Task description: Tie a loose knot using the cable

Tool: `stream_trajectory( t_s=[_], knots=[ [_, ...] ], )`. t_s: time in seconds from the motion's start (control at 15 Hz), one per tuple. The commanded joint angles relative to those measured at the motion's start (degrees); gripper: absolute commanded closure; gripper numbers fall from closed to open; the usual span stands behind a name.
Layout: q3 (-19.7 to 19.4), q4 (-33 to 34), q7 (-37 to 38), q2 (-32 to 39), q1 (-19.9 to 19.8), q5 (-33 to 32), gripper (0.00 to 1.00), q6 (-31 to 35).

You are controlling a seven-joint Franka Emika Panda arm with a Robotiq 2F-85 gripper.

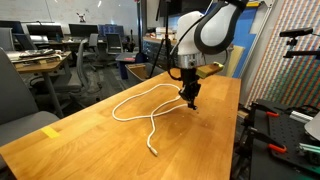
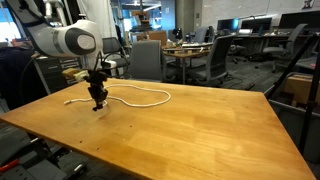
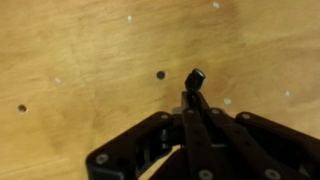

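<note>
Where the arm comes down in an exterior view, the fingers (image 1: 190, 99) stand closed just above the surface (image 1: 80, 145), right on the cable (image 1: 140, 104). Its white loop spreads away from them across the middle of the surface, and one tail runs off to a free end (image 1: 155, 152) well apart from them. In an exterior view from another side, the fingers (image 2: 98, 103) sit low over the surface (image 2: 200, 130) with the cable (image 2: 150, 99) touching them; the loop stretches out on one side and a short white stretch shows on the other. In the wrist view the fingers (image 3: 190, 112) are pressed together with no gap. A small dark piece (image 3: 196, 76), probably a plug, juts past their tips, and no white cord shows there. I judge they pinch the cable. The loop's long axis points straight away from the grip, so the held part must run along it.
</note>
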Motion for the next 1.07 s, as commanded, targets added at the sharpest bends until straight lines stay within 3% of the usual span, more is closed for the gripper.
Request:
stream_trajectory(
  t_s=[0.0,0.4,0.53,0.87,1.0],
  knots=[
    [-1.68,-7.23,-0.58,-13.66,-1.89,-0.22,0.99,4.49],
    [-1.02,-11.2,-1.52,-30.7,-6.54,-5.01,0.99,8.19],
    [-0.23,-10.15,-4.5,-32.59,-6.69,-2.32,0.99,8.59],
    [7.25,-4.71,-0.01,-22.66,-6.35,-6.89,0.99,6.53],
    [9.91,-2.18,4.69,-17.0,-7.07,-14.69,0.99,5.59]
  ],
)
